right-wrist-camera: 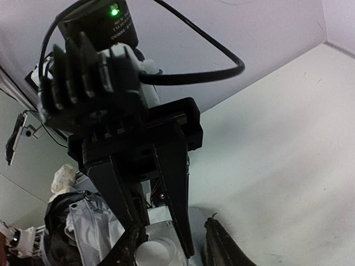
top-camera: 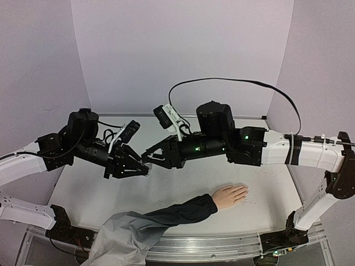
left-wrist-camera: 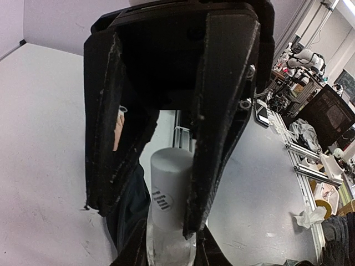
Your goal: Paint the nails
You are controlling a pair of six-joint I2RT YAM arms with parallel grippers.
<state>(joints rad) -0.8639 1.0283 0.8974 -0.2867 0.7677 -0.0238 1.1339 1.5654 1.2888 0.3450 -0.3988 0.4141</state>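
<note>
The nails point(top-camera: 244, 192) tip the mannequin hand point(top-camera: 227, 196), which lies palm down at lower right of centre in the top view. Left of centre, the left gripper point(top-camera: 145, 170) clamps a clear bottle point(left-wrist-camera: 166, 249). The right gripper point(top-camera: 147, 158) straddles its white cap point(left-wrist-camera: 169, 177), grip not discernible. Advisable: close squarely, then twist about the cap's axis with the bottle held steady.

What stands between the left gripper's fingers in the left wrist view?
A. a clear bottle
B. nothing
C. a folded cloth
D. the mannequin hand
A: the left gripper is shut on a clear bottle below a pale cap that bears a small label.
</note>
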